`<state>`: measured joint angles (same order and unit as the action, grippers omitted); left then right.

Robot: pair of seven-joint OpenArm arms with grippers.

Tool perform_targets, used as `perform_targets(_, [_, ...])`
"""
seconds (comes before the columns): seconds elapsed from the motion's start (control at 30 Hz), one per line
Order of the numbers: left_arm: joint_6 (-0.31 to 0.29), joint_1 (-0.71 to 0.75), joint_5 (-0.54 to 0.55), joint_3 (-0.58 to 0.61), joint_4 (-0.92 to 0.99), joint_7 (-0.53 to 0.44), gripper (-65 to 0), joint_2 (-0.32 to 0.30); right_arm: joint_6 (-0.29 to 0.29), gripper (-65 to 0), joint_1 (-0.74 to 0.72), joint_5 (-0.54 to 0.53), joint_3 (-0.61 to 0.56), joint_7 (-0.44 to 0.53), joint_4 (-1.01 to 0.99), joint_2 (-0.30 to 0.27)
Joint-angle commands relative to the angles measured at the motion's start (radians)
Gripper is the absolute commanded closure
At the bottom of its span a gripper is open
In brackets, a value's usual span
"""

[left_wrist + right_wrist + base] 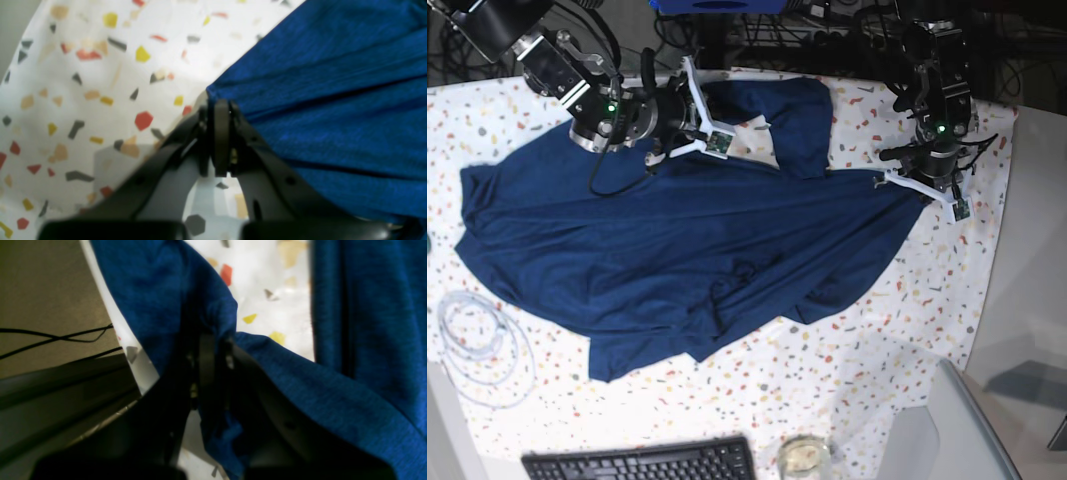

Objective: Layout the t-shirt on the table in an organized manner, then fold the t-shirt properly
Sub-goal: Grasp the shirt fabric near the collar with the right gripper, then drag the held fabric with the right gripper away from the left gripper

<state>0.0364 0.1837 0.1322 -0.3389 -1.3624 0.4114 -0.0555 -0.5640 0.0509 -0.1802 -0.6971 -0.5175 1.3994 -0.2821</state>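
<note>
The t-shirt, soft and limp, pulls into taut pleats from the left gripper, pinched on its edge. Right wrist view: right gripper clamps a bunched fold. Base view: it sprawls rumpled across the table; corners suit gripping.

Dark navy-blue t-shirt, plain, no print. White table cloth flecked with red, orange, yellow and grey. Black keyboard. White cable coil. Black gripper fingers.

right hand pinches a fold of the t-shirt above the table.
</note>
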Motion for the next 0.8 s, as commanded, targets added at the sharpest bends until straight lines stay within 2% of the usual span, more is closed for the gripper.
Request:
perform_targets(0.0, [0.003, -0.006, -0.003, -0.001, -0.018, -0.019, 0.0, -0.005, -0.004, -0.9, -0.001, -0.009, 0.004, 0.003, 0.022, -0.009])
perform_targets(0.03, [0.003, -0.006, -0.003, -0.004, -0.018, -0.019, 0.0, -0.005, -0.004, -2.6, 0.0, -0.009, 0.006, 0.003, 0.042, -0.012])
perform_targets(0.1, [0.003, -0.006, -0.006, -0.006, -0.018, -0.019, 0.0, -0.005, -0.004, 0.0, 0.016, -0.009, 0.041, 0.001, 0.087, -0.012])
perform_targets(0.3, [0.003, -0.006, -0.006, -0.001, -0.018, -0.019, 0.0, -0.005, -0.009, -0.3, 0.103, -0.009, 0.297, 0.0, 0.255, -0.012])
perform_targets(0.47, [0.003, -0.006, -0.007, 0.002, -0.013, -0.019, 0.0, -0.005, -0.011, -0.3, 0.12, -0.009, 0.448, -0.03, 0.355, -0.012])
perform_targets(0.57, [0.003, -0.006, -0.007, 0.002, -0.012, -0.019, 0.0, -0.005, -0.011, -0.3, 0.108, -0.009, 0.514, -0.034, 0.4, -0.012])
perform_targets(0.77, [0.003, 0.02, -0.007, 0.004, -0.022, -0.019, 0.0, -0.004, -0.011, -0.3, -0.009, -0.009, 0.589, -0.036, 0.407, -0.007])
